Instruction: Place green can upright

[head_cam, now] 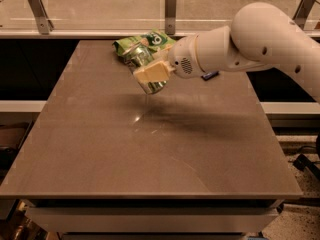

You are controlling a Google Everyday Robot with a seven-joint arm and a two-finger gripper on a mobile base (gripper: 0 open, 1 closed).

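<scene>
Above the far half of the table (150, 169), the green can (138, 58) is held in the air, clamped across its middle by the gripper (151, 74). Its long axis is tilted, the top leaning toward the far edge, so it is judged to need turning vertical before being lowered. Pale green sides and silver ends are shown. Just behind it, a snack bag (155, 38) is laid flat.

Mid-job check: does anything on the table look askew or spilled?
Only the small light green drink can is askew: the gripper, over the far part of the brown table, holds it tilted, apparently clear of the surface. No spill shows. The flat green snack bag lies behind it.
</scene>
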